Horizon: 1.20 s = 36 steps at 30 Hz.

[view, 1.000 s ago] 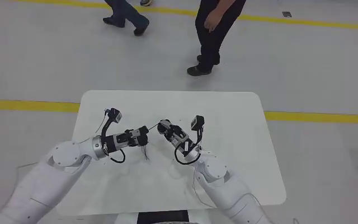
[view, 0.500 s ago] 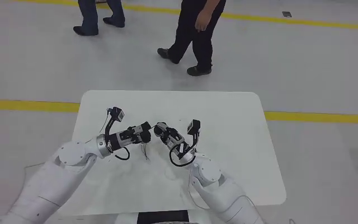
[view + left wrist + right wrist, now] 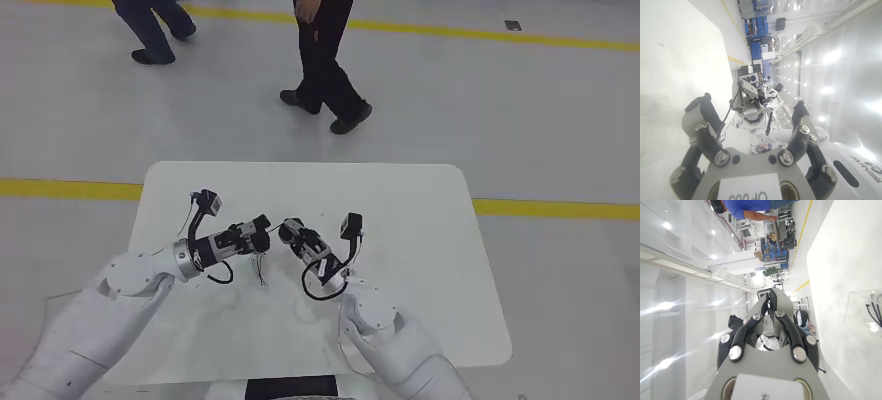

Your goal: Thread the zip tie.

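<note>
Here your grey left gripper (image 3: 753, 102) faces the grey right gripper (image 3: 770, 294) over the white table (image 3: 420, 200).
Left fingers spread wide, right fingers pinched together; thin black zip ties (image 3: 877, 314) nearby.

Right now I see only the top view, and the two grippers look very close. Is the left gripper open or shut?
Observer: The left gripper is open; its wrist view shows the fingers wide apart.
Operator: And the right gripper?
Observer: The right gripper is shut, its fingers pressed together.
Operator: And those thin black lines nearby?
Observer: Black zip ties, lying inside what looks like a clear box.
</note>
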Motion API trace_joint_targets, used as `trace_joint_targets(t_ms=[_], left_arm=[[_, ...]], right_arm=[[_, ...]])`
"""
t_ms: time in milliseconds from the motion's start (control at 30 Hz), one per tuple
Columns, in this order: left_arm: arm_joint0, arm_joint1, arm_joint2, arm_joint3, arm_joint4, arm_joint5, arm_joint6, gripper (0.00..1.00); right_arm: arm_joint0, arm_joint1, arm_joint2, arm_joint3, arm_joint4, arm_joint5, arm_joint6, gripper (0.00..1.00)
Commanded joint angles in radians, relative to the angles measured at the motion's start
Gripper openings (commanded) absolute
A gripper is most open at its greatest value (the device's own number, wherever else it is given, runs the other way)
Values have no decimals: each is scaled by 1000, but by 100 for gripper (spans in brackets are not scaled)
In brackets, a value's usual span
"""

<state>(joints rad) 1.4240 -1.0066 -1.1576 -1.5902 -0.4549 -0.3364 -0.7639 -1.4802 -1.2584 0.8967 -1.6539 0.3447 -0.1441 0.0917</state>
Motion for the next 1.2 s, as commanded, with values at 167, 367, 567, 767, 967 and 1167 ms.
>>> trace_joint_targets(t_ms=[167,367,567,767,967,1167], left_arm=[[1,0,-2,0,-10,-4,6,100],[4,-1,-5,-5,-16,-4,9,86],[4,-3,-7,-10,-24,-4,1,68],[3,-5,-5,-4,-30,-4,-3,64],[-3,-7,0,4,-30,-4,0,54],[-4,-9,4,7,-26,-4,9,51]], right_arm=[[-13,-3,5,-7,-25,17,4,0],[-25,-8,11,-10,-23,25,-12,0],[-34,-17,17,-6,2,8,-47,0],[-35,-23,21,3,20,-7,-45,0],[-34,-27,21,0,-5,-6,-25,0],[-39,-30,23,-1,-25,-7,-17,0]])
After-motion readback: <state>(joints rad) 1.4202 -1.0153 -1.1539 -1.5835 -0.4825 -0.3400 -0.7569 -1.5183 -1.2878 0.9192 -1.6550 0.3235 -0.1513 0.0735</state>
